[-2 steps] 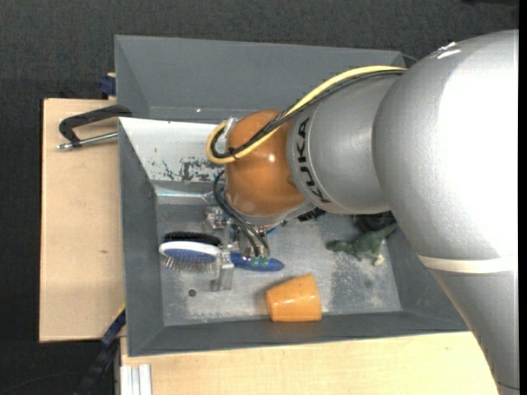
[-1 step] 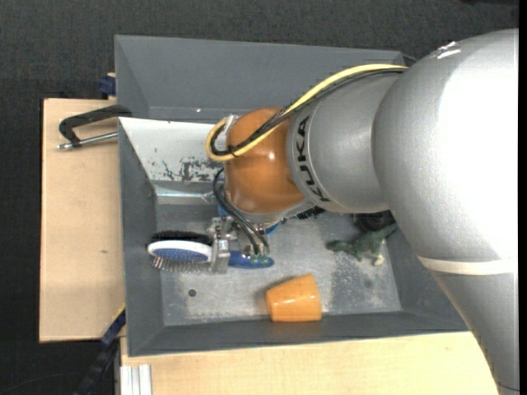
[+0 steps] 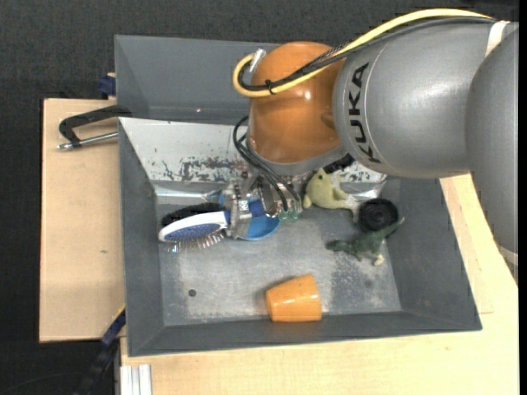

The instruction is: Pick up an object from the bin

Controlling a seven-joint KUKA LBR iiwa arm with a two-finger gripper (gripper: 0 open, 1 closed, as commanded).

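Orange-capped, hangs with gripper [image 3: 258, 203] low over blue round piece [image 3: 264, 229] beside brush [image 3: 194, 226] by back wall of bin [image 3: 181, 76], seemingly lining up a grasp; claw's spread impossible to judge.

Dark, speckled carpet [image 3: 58, 31] spreads past the gripper [image 3: 251, 208] on the far side and well off to its left, all under soft, even light.

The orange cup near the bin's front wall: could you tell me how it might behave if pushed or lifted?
The orange cup lies on its side and tapers, so a push would probably roll it in a curve. Its smooth, plastic-looking surface suggests it is light and perhaps slippery. Its shape looks firm, so likely stiff.
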